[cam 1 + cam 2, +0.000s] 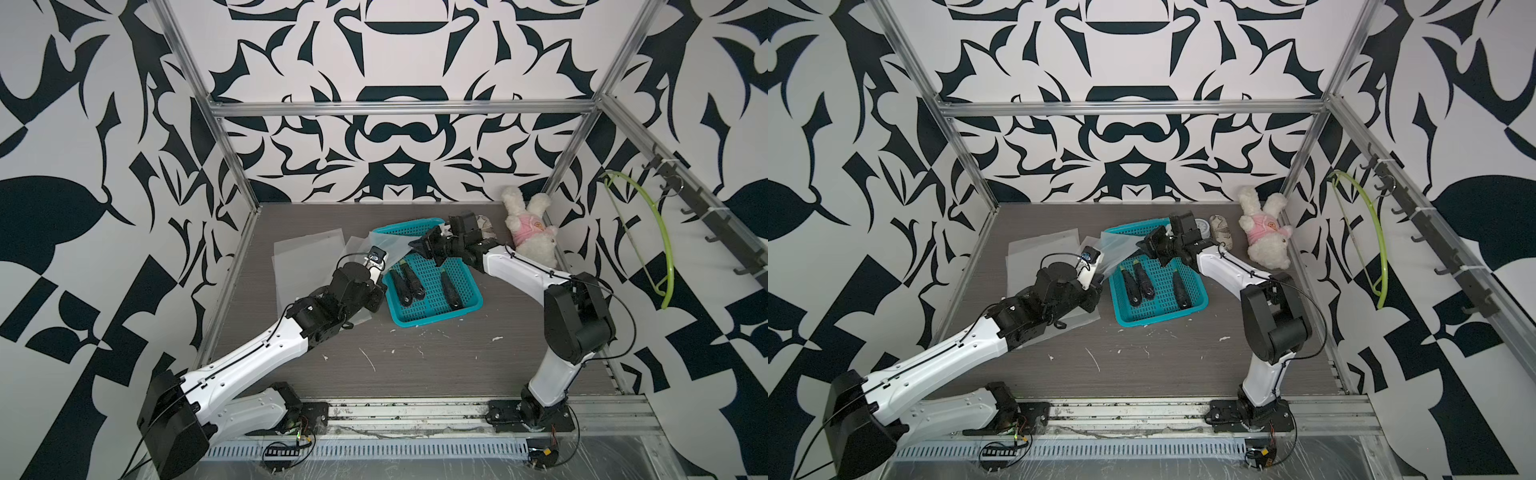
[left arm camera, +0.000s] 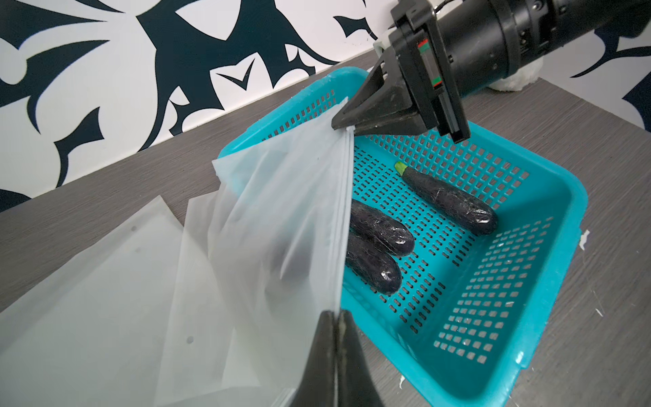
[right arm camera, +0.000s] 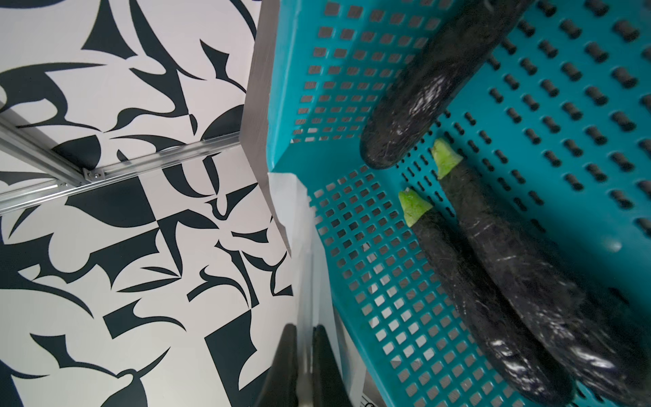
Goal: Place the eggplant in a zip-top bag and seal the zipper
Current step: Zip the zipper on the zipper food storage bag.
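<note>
While neither arm has taken any produce yet, the zip-top bag [image 2: 281,218] hangs stretched above the far corner of the basket [image 2: 577,197]. The left gripper [image 2: 339,315] is clamped on one end of its zipper strip and the right gripper [image 2: 344,126] on the other. Three eggplants [image 2: 451,201] lie inside the basket, none in the bag. Judged status: bag raised, mouth seemingly unopened; loading and sealing outstanding.

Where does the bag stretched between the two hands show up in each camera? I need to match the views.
Top view: bag at the teal basket's far-left corner.
Top view: bag, same spot.
Left wrist: bag fills the middle, covering the basket's edge.
Right wrist: bag shows as a thin white strip beside the basket wall.
Shared landmark: the teal basket.
</note>
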